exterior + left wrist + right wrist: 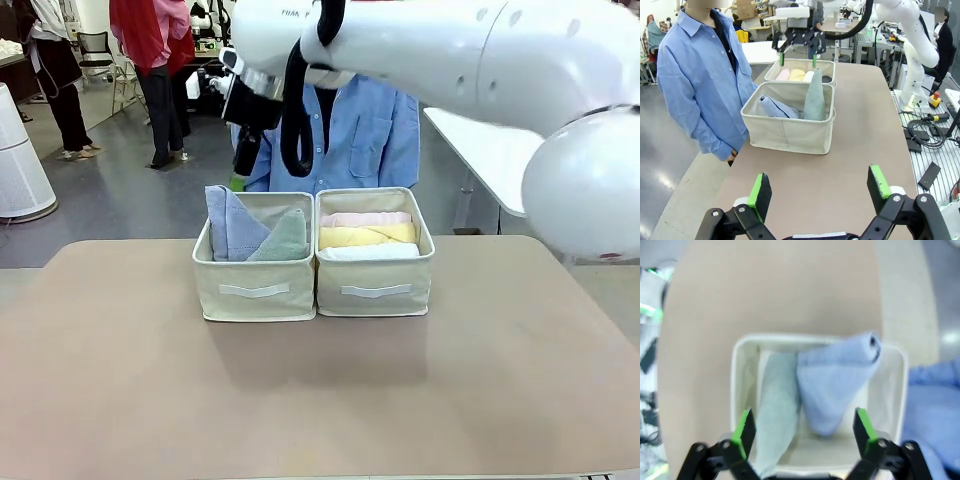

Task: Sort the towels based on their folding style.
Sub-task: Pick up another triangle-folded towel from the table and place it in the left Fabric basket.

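Observation:
Two beige baskets stand side by side mid-table. The left basket (pixel 255 290) holds the light blue triangle fold (pixel 232 225) (pixel 837 385) and the grey-green triangle fold (pixel 285 240) (pixel 777 410). In the right basket (pixel 375 290) lie the pink roll (pixel 365 219), yellow roll (pixel 368 236) and white roll (pixel 372 252); the dark grey roll (pixel 826 78) sits at its near end. My right gripper (pixel 240 170) (pixel 804 432) hangs open and empty above the left basket. My left gripper (pixel 819 187) is open and empty, high over the table's left part.
A person in a blue shirt (pixel 360 130) stands at the far edge, right behind the baskets. My right arm (pixel 450 60) spans the upper picture from the right. Bare tabletop (pixel 320 400) lies in front of the baskets.

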You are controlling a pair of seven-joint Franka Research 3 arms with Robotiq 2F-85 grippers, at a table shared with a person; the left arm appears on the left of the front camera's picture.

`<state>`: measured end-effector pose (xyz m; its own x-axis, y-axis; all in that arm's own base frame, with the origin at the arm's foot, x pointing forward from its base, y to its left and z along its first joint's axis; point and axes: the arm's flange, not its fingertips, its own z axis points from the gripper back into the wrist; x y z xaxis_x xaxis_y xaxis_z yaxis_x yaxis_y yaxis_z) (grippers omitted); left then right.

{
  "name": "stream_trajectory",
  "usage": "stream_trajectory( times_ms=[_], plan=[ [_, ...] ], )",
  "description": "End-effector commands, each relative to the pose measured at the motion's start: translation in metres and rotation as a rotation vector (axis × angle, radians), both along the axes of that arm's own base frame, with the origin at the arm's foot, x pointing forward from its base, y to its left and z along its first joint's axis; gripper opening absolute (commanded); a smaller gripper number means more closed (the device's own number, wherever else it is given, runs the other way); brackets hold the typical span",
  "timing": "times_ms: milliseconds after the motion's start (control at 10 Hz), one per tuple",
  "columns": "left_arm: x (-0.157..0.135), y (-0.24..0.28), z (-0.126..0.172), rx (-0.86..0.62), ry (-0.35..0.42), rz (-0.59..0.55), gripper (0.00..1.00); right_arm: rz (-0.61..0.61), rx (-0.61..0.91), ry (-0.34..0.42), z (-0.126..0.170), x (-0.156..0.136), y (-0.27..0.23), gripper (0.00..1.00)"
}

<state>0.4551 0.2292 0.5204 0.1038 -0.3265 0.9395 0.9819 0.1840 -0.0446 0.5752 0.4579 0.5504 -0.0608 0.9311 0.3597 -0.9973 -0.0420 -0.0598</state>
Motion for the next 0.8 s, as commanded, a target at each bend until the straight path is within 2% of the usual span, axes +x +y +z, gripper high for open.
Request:
stream_trajectory(
  times_ms=[0,200,400,700],
  plan=[
    [-0.002,0.001,0.001,-0.005,-0.002,-0.006,1.0,-0.136,-0.163,0.036,0.016,-0.042,-0.051,1.0],
    [-0.002,0.001,0.001,-0.005,-0.002,-0.006,1.0,-0.275,-0.224,-0.002,0.043,-0.077,-0.116,1.0],
    [-0.002,0.001,0.001,-0.005,-0.002,-0.006,1.0,-0.429,-0.234,-0.048,0.067,-0.098,-0.18,1.0],
    [-0.002,0.001,0.001,-0.005,-0.002,-0.006,1.0,-0.533,-0.209,-0.023,0.081,-0.113,-0.258,1.0]
  ],
)
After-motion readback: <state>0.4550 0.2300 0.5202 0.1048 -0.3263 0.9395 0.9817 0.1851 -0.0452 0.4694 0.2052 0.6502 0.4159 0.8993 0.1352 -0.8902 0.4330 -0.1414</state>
